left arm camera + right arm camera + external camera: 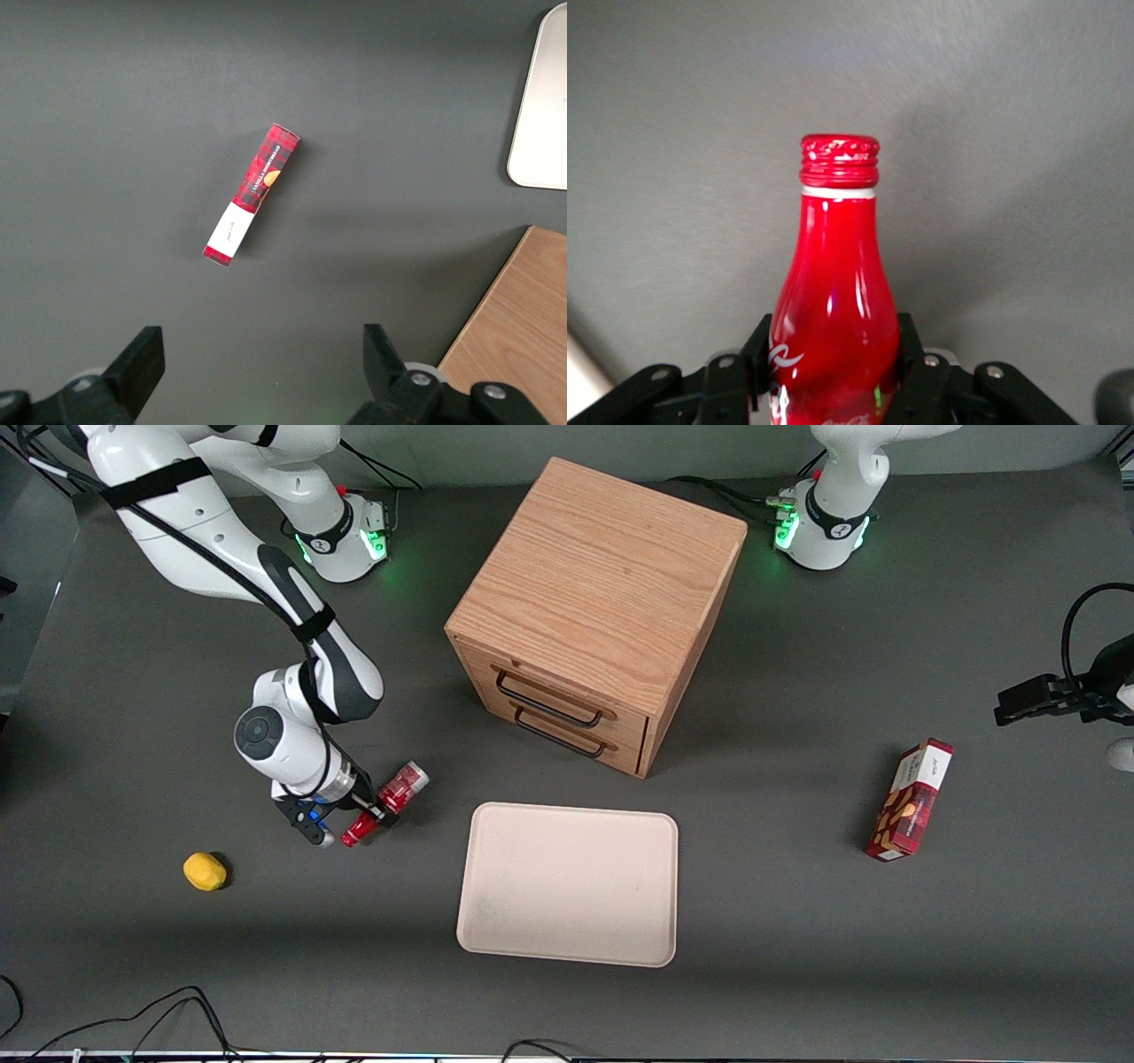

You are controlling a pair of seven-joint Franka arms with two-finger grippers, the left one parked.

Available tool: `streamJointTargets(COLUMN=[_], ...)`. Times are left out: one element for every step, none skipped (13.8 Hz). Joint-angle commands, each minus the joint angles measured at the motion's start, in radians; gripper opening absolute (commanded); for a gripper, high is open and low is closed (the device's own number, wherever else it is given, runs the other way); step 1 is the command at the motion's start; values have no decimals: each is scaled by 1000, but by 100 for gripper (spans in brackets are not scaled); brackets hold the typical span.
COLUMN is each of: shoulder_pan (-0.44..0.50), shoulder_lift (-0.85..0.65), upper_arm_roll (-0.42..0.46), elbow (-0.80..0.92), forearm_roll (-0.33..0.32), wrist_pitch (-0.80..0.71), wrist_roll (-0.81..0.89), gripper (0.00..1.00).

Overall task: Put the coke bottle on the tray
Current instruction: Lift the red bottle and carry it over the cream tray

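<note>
The coke bottle (390,802) is a slim red bottle with a red cap and silvery base. It lies tilted in my right gripper (376,808), held just above the dark table toward the working arm's end, beside the tray. In the right wrist view the bottle (835,301) sits between the two black fingers (914,354), which press its body from both sides. The cream-beige tray (568,883) lies flat in front of the drawer cabinet, nearer to the front camera. A strip of the tray also shows in the left wrist view (542,106).
A wooden drawer cabinet (595,611) with two black handles stands mid-table. A yellow lemon-like object (205,871) lies toward the working arm's end. A red snack box (911,800) lies toward the parked arm's end and also shows in the left wrist view (252,192).
</note>
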Motion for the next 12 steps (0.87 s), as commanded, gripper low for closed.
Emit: streamJointTargets(shoulder_pan=[-5, -5, -3, 0, 1, 0, 0, 1, 3, 18, 35, 52], shoulder_lift=[-54, -54, -48, -36, -19, 7, 33, 64, 107, 159, 219, 274], upper_arm_roll=[4, 4, 4, 7, 20, 37, 62, 98, 143, 174, 177, 178], elbow=[152, 219, 291, 374, 458, 534, 603, 658, 712, 781, 865, 940], forearm_roll=[-5, -17, -37, -50, -57, -84, -128, -182, -231, -260, -262, -262], wrist_pitch=[-227, -304, -377, -453, -519, -571, -608, -620, -621, -619, -614, -605], wrist_roll=[-15, -40, -81, -124, -159, -192, -209, -220, -229, -253, -304, -366], gripper=[0, 0, 0, 0, 0, 0, 0, 0, 0, 0, 0, 0])
